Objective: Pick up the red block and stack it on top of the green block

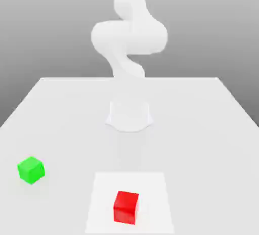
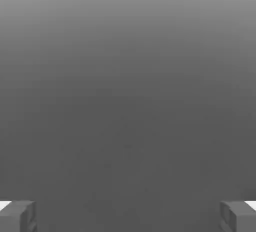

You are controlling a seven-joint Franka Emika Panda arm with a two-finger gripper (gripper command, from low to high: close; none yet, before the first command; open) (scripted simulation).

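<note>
Your Panda arm (image 1: 129, 37) rises white from its round base (image 1: 129, 115) at the middle of the exterior view, climbs through a narrow waist, bulges into a thick elbow joint that swings toward that view's right, then runs straight up out of the frame. In the hand view your gripper (image 2: 128, 216) has its two grey fingertips (image 2: 17, 216) set wide apart, one at each edge of the picture, with nothing held between them.
</note>
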